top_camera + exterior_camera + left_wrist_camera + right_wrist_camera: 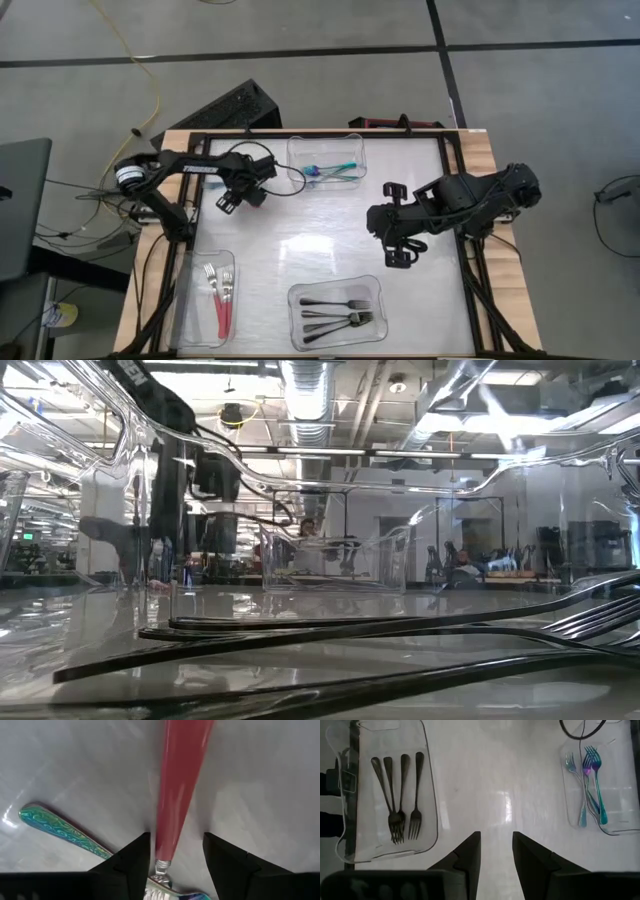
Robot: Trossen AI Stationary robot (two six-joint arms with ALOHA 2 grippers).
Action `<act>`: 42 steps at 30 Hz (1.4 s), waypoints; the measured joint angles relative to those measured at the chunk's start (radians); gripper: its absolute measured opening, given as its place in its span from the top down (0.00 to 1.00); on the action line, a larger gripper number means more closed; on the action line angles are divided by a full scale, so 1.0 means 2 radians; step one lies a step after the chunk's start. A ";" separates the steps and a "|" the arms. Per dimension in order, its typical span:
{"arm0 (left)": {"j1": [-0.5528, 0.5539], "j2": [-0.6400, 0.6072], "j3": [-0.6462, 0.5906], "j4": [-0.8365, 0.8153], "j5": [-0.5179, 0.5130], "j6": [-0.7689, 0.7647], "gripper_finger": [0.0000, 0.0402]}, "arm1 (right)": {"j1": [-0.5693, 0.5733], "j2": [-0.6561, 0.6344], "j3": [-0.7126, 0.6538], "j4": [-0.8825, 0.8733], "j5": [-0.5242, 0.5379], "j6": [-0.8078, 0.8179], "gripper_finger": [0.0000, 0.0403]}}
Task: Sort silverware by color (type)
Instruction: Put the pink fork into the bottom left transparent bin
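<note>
Most of the sorting looks done. On the table (300, 235), seen from above, three clear bins each hold one color. The bin at 12 o'clock (360, 150) has the blue-green forks (330, 170) in it, about three of them. The bin at 6 o'clock (295, 330) has four black forks (335, 310) lying side by side. The bin at about 7 o'clock (190, 330) has two red forks (222, 295). Two forks are not yet in a bin, as far as I can see. Both show up best in the left wrist view: a red fork (177, 785) and a blue-green fork (60, 827), lying close together on the white table top. The left gripper (238, 192) is right over them, at about 10 o'clock on the table, just beside the blue-green bin. Its two fingers (135, 860) stand apart, one on each side of the red fork's handle, with a small gap on each side, so it does not look like it is squeezing the fork yet. I think it is about to pinch that red fork, which belongs in the bin at 7 o'clock. After that the blue-green fork needs to go into the bin next to it. The right gripper (400, 252) waits at about 3 o'clock, fingers apart and holding nothing.
</note>
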 joint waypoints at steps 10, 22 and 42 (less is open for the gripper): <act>-0.013 0.032 0.007 0.005 -0.004 -0.003 0.69 | 0.003 0.000 0.000 0.002 0.000 0.004 0.67; -0.011 0.005 0.017 0.014 0.037 -0.037 0.94 | 0.004 0.000 0.000 0.002 0.002 0.008 0.67; 0.070 -0.233 -0.014 0.123 0.424 -0.172 0.94 | 0.027 0.000 0.000 0.032 0.005 0.058 0.67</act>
